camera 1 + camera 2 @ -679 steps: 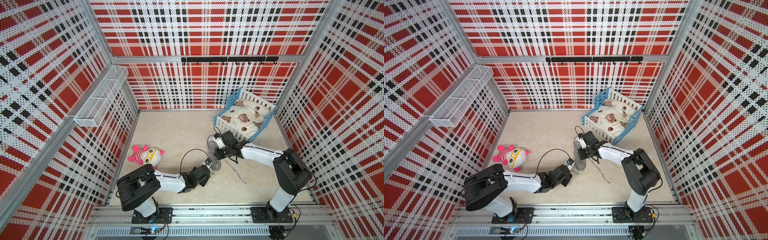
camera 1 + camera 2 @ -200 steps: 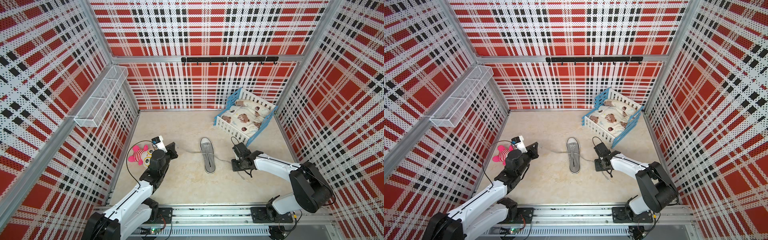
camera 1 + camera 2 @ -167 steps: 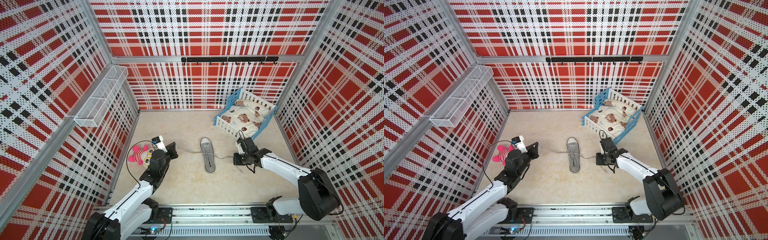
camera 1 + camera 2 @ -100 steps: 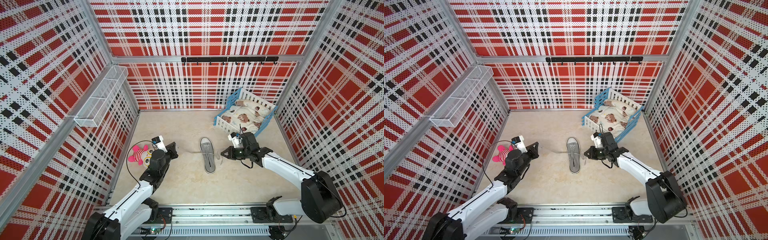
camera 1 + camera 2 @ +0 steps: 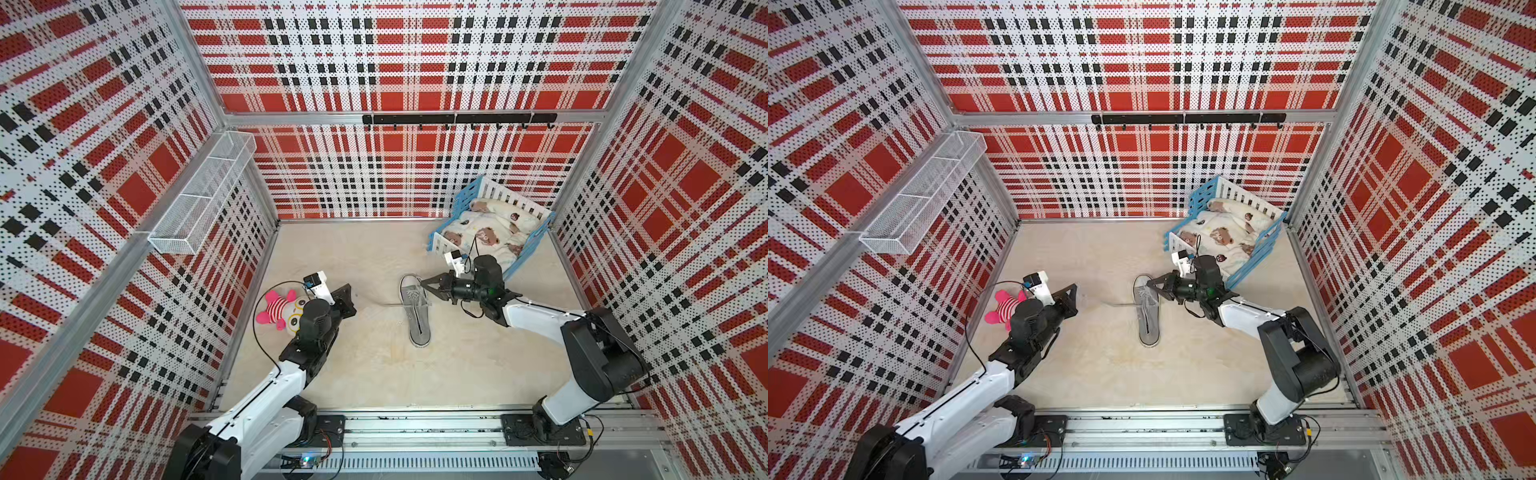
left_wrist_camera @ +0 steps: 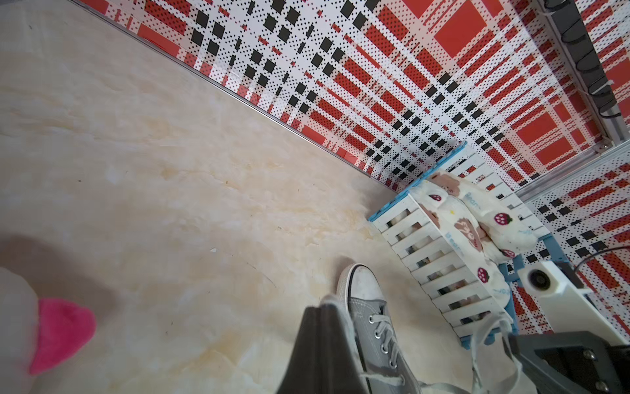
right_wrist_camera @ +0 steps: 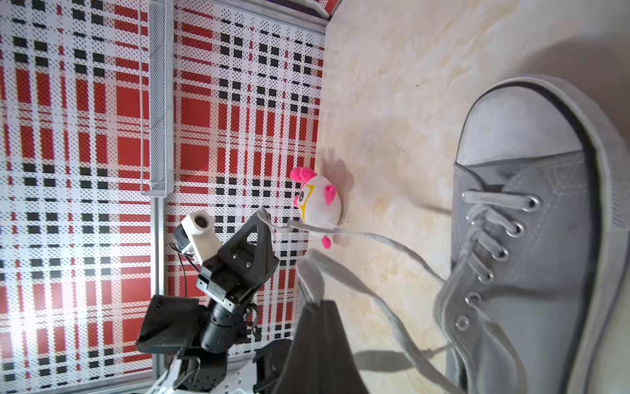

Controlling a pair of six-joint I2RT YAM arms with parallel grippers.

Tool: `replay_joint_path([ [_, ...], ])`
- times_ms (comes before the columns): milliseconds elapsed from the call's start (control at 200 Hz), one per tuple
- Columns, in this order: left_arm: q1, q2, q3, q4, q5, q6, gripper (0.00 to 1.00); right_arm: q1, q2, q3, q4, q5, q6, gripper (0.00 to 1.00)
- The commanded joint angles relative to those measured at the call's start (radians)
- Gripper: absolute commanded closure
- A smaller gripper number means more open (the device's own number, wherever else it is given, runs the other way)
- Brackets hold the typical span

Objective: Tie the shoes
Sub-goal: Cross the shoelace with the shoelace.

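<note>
Across beige floor (image 5: 374, 257), outstretched left gripper (image 5: 347, 289) and right gripper (image 5: 424, 282) each pinch sneaker laces (image 7: 361, 234).

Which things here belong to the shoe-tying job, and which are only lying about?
For the job: sneaker, laces, left gripper and right gripper, each shut on the laces.
Lying about: plush toy, doll bed, wire basket, hook rail.

Grey sneaker (image 5: 417, 320), white toe cap (image 6: 361, 283); pink-striped plush toy (image 5: 277, 309); red-black-white plaid walls (image 5: 395, 62); beige floor (image 5: 374, 374)
</note>
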Motion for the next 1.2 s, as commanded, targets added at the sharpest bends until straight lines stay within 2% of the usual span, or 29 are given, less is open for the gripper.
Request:
replay_joint_path([
  [0, -0.002, 0.013, -0.002, 0.031, 0.013, 0.013, 1.0, 0.026, 0.064, 0.048, 0.181, 0.058, 0.13, 1.0],
  [225, -0.031, 0.036, -0.023, 0.032, 0.021, 0.036, 1.0, 0.05, 0.193, 0.144, 0.199, 0.168, 0.163, 1.0],
  [511, -0.115, 0.044, -0.044, 0.031, 0.03, 0.08, 1.0, 0.08, 0.296, 0.242, 0.053, 0.261, 0.069, 1.0],
  [777, -0.154, 0.028, -0.026, 0.031, 0.016, 0.093, 1.0, 0.095, 0.29, 0.262, -0.083, 0.271, -0.046, 1.0],
  [1077, -0.154, 0.034, 0.0, 0.029, 0.012, 0.099, 1.0, 0.128, 0.321, 0.274, -0.072, 0.251, -0.038, 1.0],
  [1193, -0.154, 0.038, 0.017, 0.028, 0.012, 0.1, 1.0, 0.14, 0.34, 0.291, -0.132, 0.247, -0.075, 1.0],
])
